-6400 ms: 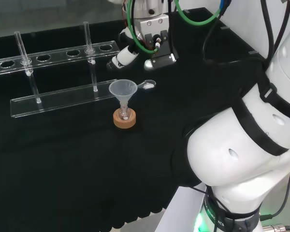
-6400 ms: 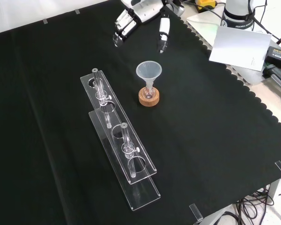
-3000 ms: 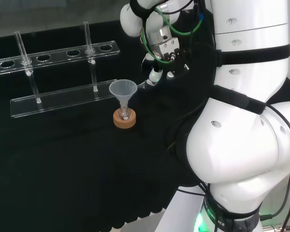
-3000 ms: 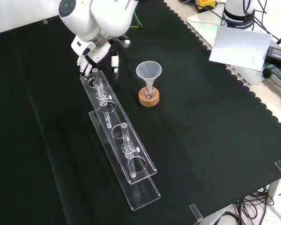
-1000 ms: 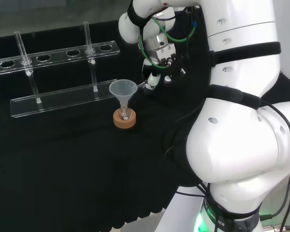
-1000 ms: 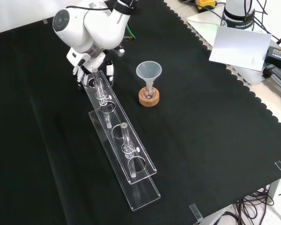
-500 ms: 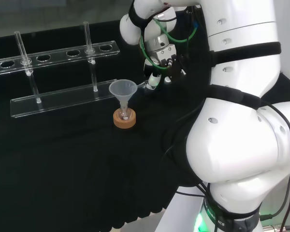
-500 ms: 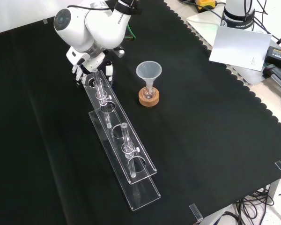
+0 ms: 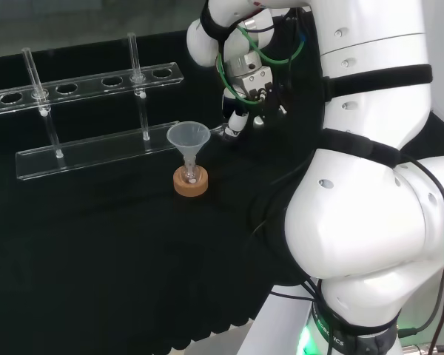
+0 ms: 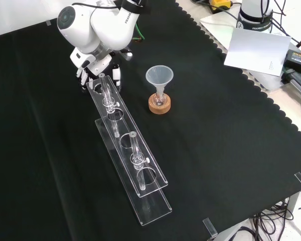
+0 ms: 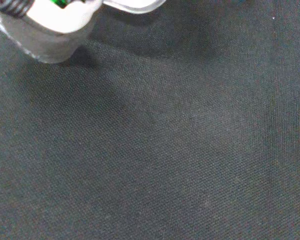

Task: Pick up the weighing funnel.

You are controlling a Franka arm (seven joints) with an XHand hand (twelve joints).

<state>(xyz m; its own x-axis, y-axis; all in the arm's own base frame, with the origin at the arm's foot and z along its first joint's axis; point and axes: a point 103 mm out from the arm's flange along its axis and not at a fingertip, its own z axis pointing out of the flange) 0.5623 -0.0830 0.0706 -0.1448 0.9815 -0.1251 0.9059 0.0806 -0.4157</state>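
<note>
1. While the hand [image 9: 237,122] hangs at the funnel's [image 9: 188,137] two o'clock in the head view, a faint clear piece, likely the weighing funnel [image 9: 223,132], lies just beside it.
2. Front view: the hand [image 10: 96,67] is at the funnel's [image 10: 159,76] ten o'clock, by the rack [image 10: 128,155]; whether it grasps anything, I cannot tell.
3. Wrist view: black cloth [image 11: 165,150].

— Where's the hand [image 10: 96,64]?
— In the front view it's at about eleven o'clock, hanging down from the wrist. The arm [image 10: 108,22] comes in from twelve o'clock and bends over it.
— And from the head camera?
— There the hand [image 9: 238,120] is close to twelve o'clock, tipped down toward seven. The arm's white links stack from five o'clock up to one.
— Is it gripping?
— I can't tell.
</note>
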